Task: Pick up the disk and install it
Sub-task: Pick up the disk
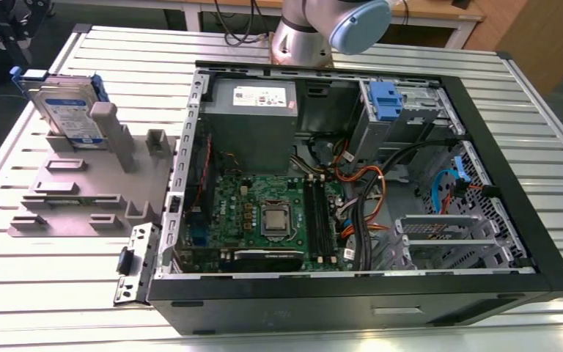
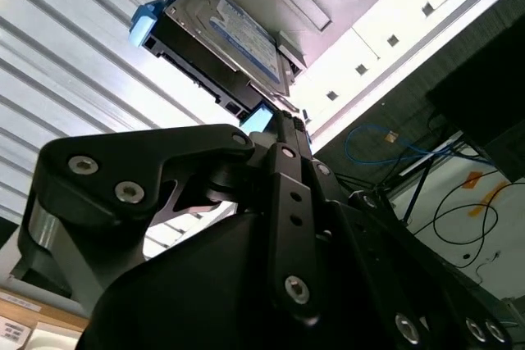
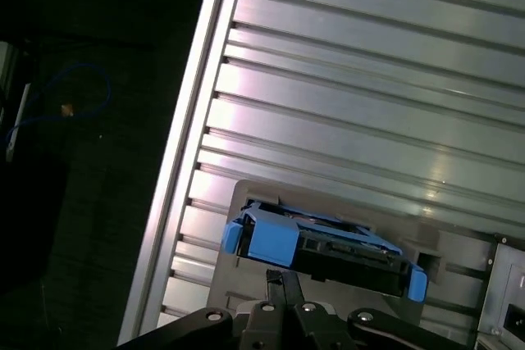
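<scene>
The disk stood upright in a grey holder on the counter, at the exterior view's left. The hand hung just beside it, clenched and empty.

In the exterior view the grey post hides the lower corner of the disk.

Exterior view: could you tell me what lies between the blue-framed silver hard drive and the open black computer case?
The grey plastic holder with its upright posts, shown in the exterior view.
</scene>
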